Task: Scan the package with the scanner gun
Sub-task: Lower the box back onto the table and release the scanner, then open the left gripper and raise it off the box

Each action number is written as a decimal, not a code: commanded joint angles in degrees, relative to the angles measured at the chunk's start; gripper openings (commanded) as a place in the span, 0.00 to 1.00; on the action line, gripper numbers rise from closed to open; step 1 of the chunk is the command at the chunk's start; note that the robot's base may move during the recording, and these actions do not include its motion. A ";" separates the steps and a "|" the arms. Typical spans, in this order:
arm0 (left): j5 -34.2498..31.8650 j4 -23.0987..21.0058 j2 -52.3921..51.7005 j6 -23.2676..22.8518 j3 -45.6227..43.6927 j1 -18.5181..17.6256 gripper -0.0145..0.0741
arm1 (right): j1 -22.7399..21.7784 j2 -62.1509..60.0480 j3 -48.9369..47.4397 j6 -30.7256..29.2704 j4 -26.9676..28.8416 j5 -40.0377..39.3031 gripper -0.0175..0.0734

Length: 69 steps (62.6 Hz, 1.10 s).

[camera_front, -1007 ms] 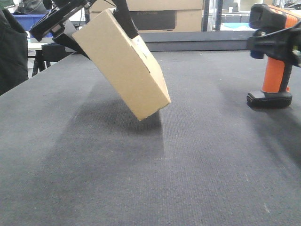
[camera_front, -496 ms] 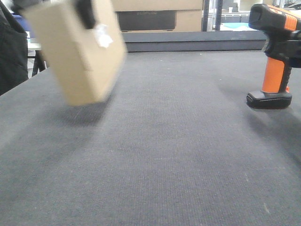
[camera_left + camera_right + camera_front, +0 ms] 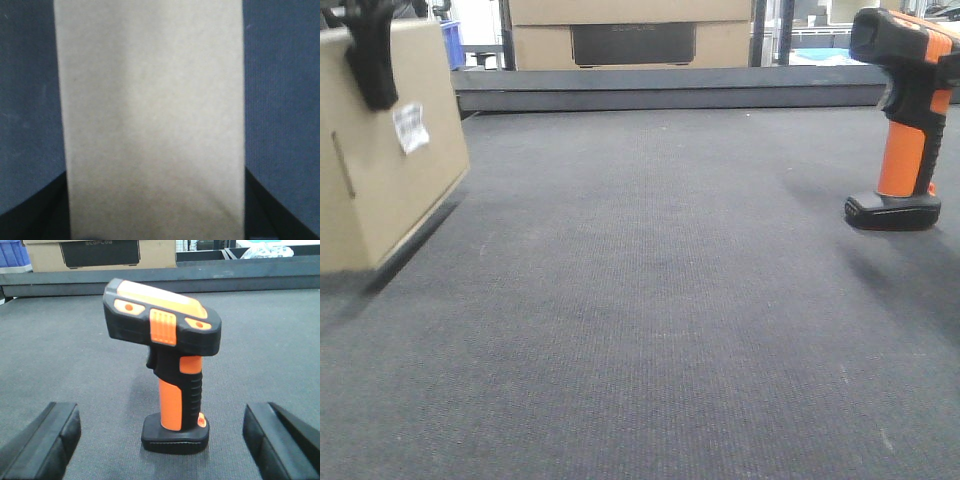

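— Where is the box (image 3: 382, 150) found?
— It is seen at the far left, tilted, low over the tabletop (image 3: 650, 300).
— And the scanner gun (image 3: 903, 120)?
— It is stood upright on the tabletop at the far right, well apart from the box. Bigger boxes (image 3: 630, 32) are stacked behind the tabletop.

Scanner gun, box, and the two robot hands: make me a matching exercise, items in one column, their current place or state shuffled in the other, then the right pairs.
Column one:
1. scanner gun
2. box
3. left hand
4. right hand

Column two:
A. clamped on cardboard
B. open, fingers short of the orange handle, not touching
C. standing upright on its base on the mat
D. at the left edge of the front view, white label showing

Pairs: 1-C, 2-D, 3-A, 4-B
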 commanded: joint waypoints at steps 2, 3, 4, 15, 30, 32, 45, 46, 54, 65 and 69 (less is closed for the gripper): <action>-2.24 -0.36 -0.75 0.22 0.98 0.03 0.04 | 0.04 -0.39 0.24 -0.08 -0.45 -0.42 0.82; -2.49 -0.19 -0.75 0.22 1.08 0.03 0.04 | 0.04 -0.39 0.24 -0.08 -0.45 -0.42 0.82; -2.58 -0.11 -0.75 0.22 1.18 0.03 0.04 | 0.04 -0.39 0.24 -0.08 -0.45 -0.42 0.82; -3.38 0.17 -0.75 0.22 1.18 0.03 0.13 | 0.04 -0.40 0.24 -0.08 -0.45 -0.16 0.82; -3.04 0.06 -0.75 0.22 1.18 0.03 0.53 | 0.04 -0.40 0.24 -0.08 -0.45 2.73 0.82; -3.05 0.06 -0.75 0.22 1.18 0.03 0.57 | 0.04 -0.40 0.24 -0.08 -0.45 2.73 0.82; -3.68 0.06 -0.75 0.22 1.18 0.03 0.74 | 0.04 -0.40 0.24 -0.08 -0.45 2.58 0.82; -3.68 0.06 -0.75 0.22 1.18 0.03 0.76 | 0.04 -0.40 0.24 -0.08 -0.45 2.58 0.82; -2.48 0.40 -1.07 0.10 0.71 0.03 0.80 | 0.04 -0.40 0.24 -0.08 -0.45 2.58 0.82; 0.24 5.19 -4.94 -1.53 -1.40 0.03 0.76 | 0.04 -0.40 0.24 -0.08 -0.45 2.58 0.82; 0.86 6.69 -7.83 -2.38 -1.76 0.03 0.73 | 0.04 -0.40 0.24 -0.08 -0.45 2.58 0.82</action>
